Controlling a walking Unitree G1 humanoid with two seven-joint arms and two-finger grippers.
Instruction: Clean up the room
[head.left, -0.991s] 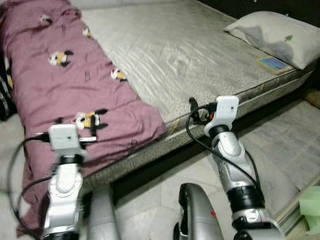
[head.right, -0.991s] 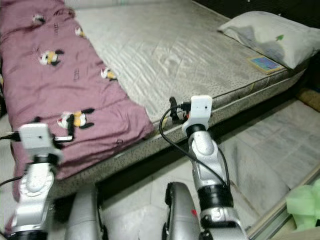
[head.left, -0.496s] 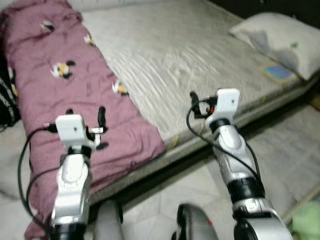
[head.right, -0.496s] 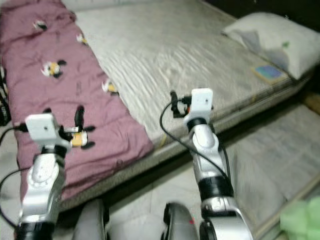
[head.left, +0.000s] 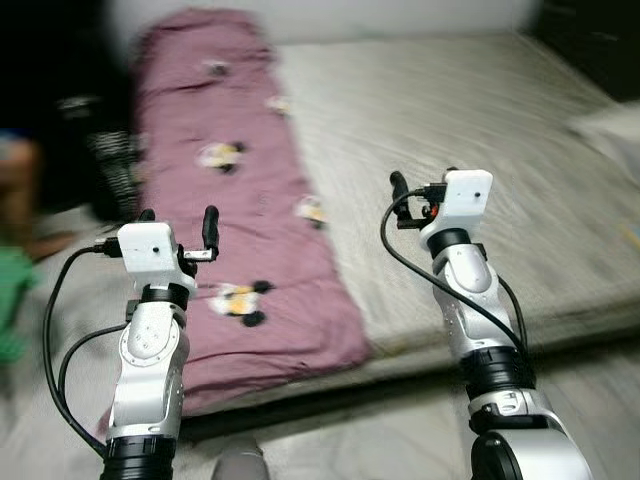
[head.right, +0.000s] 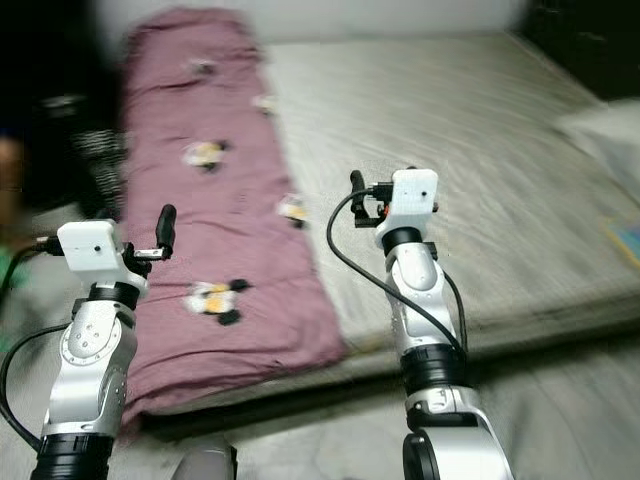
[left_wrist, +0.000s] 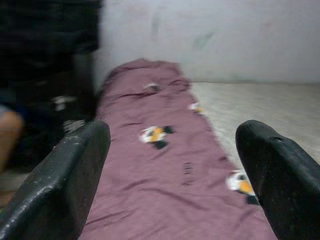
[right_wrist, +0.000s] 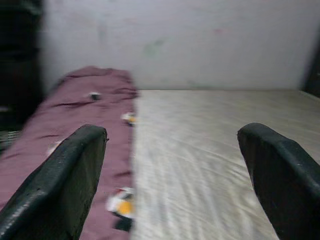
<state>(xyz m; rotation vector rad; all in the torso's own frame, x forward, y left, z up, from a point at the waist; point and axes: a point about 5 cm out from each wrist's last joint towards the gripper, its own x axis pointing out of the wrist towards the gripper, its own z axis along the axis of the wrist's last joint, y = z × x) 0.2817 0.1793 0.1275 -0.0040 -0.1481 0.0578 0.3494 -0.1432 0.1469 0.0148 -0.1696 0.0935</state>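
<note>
A mauve blanket (head.left: 240, 220) with small cartoon prints lies lengthwise along the left side of the grey mattress (head.left: 480, 130). My left gripper (head.left: 178, 216) is held up in front of the blanket's near half, open, with nothing between its fingers (left_wrist: 75, 170). My right gripper (head.left: 425, 185) is raised over the bare mattress just right of the blanket's edge; in the right wrist view its fingers (right_wrist: 70, 175) stand wide apart, open and empty. Neither gripper touches the bedding. The picture is blurred.
A pale pillow (head.left: 610, 125) lies at the mattress's right edge. Dark clutter with a striped item (head.left: 105, 170) stands left of the bed, beside a blurred skin-toned shape (head.left: 15, 200) and something green (head.left: 10, 310). A white wall (left_wrist: 210, 35) runs behind the bed. Grey floor (head.left: 330, 450) lies below.
The whole view has swung left: the blanket now sits in the middle and the pillow has slid to the right edge. Both arms stay raised, grippers open as before.
</note>
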